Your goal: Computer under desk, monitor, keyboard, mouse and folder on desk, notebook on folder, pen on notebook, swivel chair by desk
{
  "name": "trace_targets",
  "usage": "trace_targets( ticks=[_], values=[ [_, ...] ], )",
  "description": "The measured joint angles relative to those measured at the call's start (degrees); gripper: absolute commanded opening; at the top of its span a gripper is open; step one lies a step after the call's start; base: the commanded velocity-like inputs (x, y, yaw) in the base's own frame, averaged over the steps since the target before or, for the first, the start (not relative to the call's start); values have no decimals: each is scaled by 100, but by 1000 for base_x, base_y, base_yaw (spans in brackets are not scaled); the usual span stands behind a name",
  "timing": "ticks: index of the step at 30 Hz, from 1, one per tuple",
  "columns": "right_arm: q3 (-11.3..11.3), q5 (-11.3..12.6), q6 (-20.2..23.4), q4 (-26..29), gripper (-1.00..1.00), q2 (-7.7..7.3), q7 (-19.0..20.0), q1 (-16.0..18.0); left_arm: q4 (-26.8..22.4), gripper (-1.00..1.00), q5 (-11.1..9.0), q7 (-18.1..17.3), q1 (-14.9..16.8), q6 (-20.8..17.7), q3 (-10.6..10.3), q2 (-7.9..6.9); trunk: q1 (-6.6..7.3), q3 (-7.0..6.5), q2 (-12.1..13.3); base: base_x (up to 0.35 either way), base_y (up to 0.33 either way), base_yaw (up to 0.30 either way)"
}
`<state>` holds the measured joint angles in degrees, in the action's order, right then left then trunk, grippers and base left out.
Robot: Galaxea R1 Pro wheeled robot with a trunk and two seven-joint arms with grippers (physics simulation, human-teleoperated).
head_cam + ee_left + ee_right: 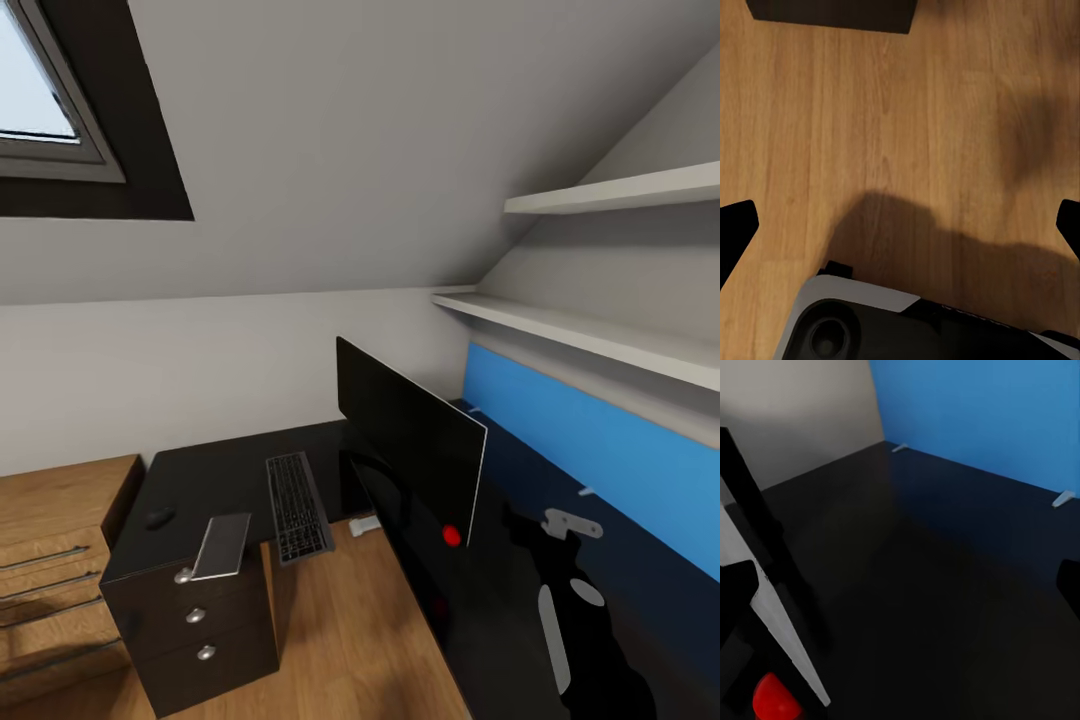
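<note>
Head view: long glossy black L-shaped surface (230, 470) with a drawer unit (195, 625) carrying three round silver knobs. The gloss mirrors whatever stands on it.

Wide thin black flat monitor (405, 440), silver edge, stands upright on the right-hand wing of the surface, seen at a steep angle; small red light (452, 536) at its lower near corner. Long blue wall panel (610, 455) runs behind that wing, under two plain white shelves (600, 335).

Long slim dark grey keyboard (297, 505) with black keys lies flat on the left wing, its near end at the front edge. A flat grey-looking rectangular sheet (222, 545) lies over the drawer-unit corner, overhanging the front edge; what it is I cannot tell. Small rounded black mouse (158, 518) sits left of it, apart. Light wooden dresser (55, 560) stands beside the surface's left end.

Right arm (575, 610), black with pale panels, is over the right wing. Right wrist view: right end effector (907, 592) fingers wide apart, nothing between them, monitor edge close beside one.

Left wrist view: left end effector (904, 225) fingers also wide apart, holding nothing, above grained wood plank floor (900, 112); the robot's grey and black base (907, 326) is below.
</note>
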<state>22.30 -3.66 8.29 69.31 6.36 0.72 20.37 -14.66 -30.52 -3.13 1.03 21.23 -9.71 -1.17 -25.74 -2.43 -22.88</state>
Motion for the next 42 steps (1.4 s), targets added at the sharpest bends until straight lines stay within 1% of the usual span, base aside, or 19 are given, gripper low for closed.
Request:
trace_targets(
  ticks=[17,25,34,42],
  values=[
    [0,0,0,2,100,0,0,0,0,100,-6,6,0,1,0,-3,-1,0,0,35,0,0],
    [0,0,0,-4,100,0,0,0,0,100,-6,5,0,1,0,-3,-1,0,0,132,0,0],
    [0,0,5,-5,100,0,-3,0,-1,100,-7,6,0,1,1,-3,-1,0,0,42,0,38],
    [0,0,1,-5,100,0,-1,0,0,100,-2,-1,0,1,4,3,0,0,0,163,0,37]
  ],
)
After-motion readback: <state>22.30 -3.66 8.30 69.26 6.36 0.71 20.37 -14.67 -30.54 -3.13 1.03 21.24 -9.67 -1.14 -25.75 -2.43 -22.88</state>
